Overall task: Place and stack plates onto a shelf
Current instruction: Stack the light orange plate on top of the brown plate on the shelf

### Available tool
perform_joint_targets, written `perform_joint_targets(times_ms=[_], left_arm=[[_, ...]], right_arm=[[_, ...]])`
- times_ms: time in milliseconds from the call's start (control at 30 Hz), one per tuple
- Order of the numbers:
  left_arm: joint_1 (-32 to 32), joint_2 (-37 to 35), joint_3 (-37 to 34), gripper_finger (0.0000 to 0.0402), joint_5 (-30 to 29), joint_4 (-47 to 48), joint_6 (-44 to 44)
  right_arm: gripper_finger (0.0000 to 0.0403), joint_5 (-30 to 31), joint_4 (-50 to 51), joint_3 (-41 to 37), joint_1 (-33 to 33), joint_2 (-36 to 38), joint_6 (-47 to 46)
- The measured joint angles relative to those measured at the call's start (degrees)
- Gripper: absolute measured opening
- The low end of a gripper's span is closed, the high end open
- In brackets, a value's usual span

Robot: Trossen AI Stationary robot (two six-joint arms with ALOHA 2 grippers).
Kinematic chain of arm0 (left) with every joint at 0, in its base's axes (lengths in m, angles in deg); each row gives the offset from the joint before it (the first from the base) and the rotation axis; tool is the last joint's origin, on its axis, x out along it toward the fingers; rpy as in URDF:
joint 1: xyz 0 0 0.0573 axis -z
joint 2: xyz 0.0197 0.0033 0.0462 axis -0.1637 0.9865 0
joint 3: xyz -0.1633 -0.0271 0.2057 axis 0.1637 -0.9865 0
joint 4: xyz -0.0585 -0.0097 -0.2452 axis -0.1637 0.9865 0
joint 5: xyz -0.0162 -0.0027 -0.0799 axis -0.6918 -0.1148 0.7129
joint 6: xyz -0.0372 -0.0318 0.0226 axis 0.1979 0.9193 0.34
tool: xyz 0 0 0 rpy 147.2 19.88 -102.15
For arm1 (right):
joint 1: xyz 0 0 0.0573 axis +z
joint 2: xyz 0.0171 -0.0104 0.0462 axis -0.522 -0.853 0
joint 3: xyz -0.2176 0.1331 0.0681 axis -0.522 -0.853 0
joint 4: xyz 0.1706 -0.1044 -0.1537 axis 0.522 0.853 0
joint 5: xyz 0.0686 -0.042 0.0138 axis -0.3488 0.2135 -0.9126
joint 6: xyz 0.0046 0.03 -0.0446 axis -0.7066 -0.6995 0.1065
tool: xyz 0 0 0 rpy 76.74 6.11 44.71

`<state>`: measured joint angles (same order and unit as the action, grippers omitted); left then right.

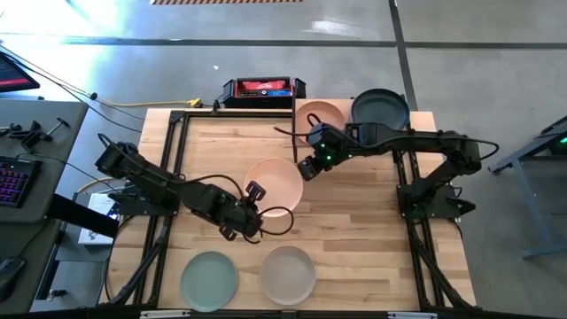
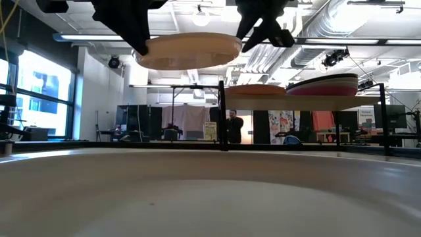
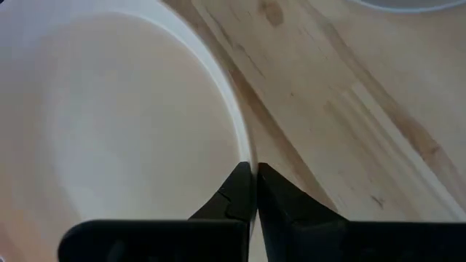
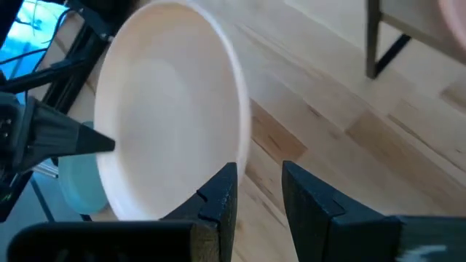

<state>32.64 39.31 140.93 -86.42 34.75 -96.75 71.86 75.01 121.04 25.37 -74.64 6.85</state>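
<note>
Peach plate (image 1: 275, 183) held aloft: left gripper (image 1: 254, 213) clamped on its rim, right gripper (image 1: 306, 168) parted beside the shelf-side (image 1: 416, 133) rim

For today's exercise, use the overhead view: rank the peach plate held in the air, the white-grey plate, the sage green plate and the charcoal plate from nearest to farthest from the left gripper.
Measured from the left gripper:
1. Peach plate, pinched at its rim by the fingers, mid-table.
2. White-grey plate, at the near table edge.
3. Sage green plate, near edge, further left.
4. Charcoal plate, on the shelf at the far right.
</note>
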Motion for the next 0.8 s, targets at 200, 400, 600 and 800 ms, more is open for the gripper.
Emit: perform_joint_targets(times_ms=[200, 400, 600, 800], left_arm=[[0.00, -0.02, 0.00, 0.0001, -0.37, 0.02, 0.02], [0.00, -0.02, 0.00, 0.0001, -0.85, -0.22, 0.03], [0.00, -0.07, 0.00, 0.0001, -2.82, -1.13, 0.57], [0.00, -0.09, 0.04, 0.0001, -3.30, -1.79, 0.58]], right_arm=[[0.0089, 1.60, -0.41, -0.02, 1.38, -0.45, -1.51], [0.0089, 2.11, -1.82, -0.02, 2.59, -1.12, -2.56], [0.0089, 3.08, -1.70, -0.02, 3.22, -2.33, -2.56], [0.0089, 3.08, -2.24, -0.02, 3.22, -2.81, -2.54]])
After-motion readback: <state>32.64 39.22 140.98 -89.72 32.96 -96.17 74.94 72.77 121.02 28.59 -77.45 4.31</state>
